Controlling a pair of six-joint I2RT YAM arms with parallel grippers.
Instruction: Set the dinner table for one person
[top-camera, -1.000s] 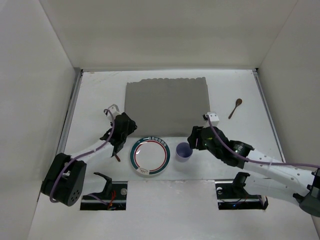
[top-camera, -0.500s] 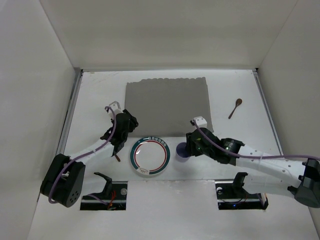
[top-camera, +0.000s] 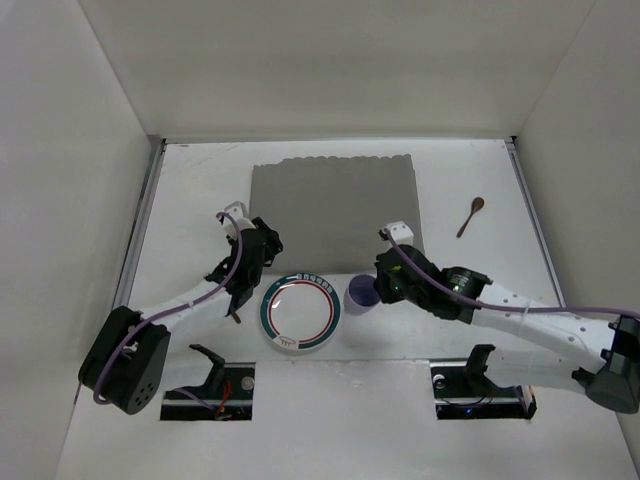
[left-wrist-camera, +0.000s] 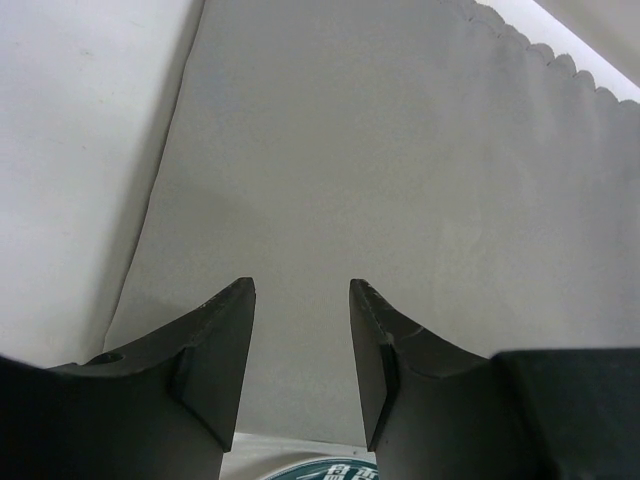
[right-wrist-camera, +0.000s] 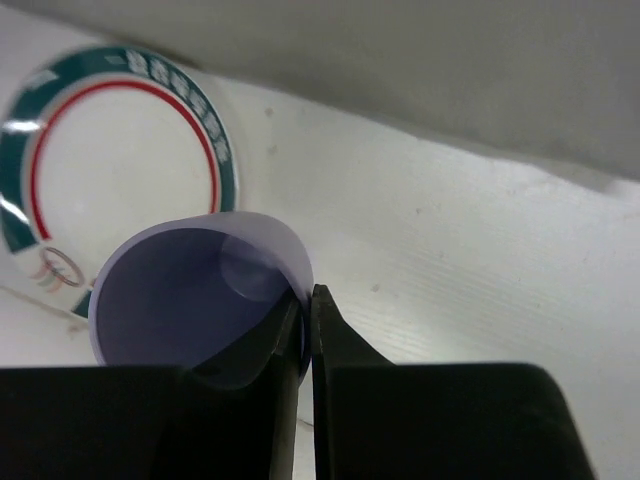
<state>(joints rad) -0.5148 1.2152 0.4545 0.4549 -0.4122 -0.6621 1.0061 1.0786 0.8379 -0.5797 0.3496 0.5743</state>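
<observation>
A: White-walled booth, white counter (top-camera: 200, 180) spanning its floor under both arms, grey mat (top-camera: 333, 212) mid-counter. State of right jaws?
B: Clamped on purple cup (top-camera: 360, 295) rim, one finger inside. Thin wall, so rim pinch suits. Cup just beside plate (top-camera: 300, 313), off mat.
A: And left jaws?
B: Apart, empty, over mat's near edge; probably idle.

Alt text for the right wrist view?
The right gripper pinches the rim of a purple cup, one finger inside. Beyond it on the white dinner table lie a plate with green and red rings and a grey mat.
</observation>
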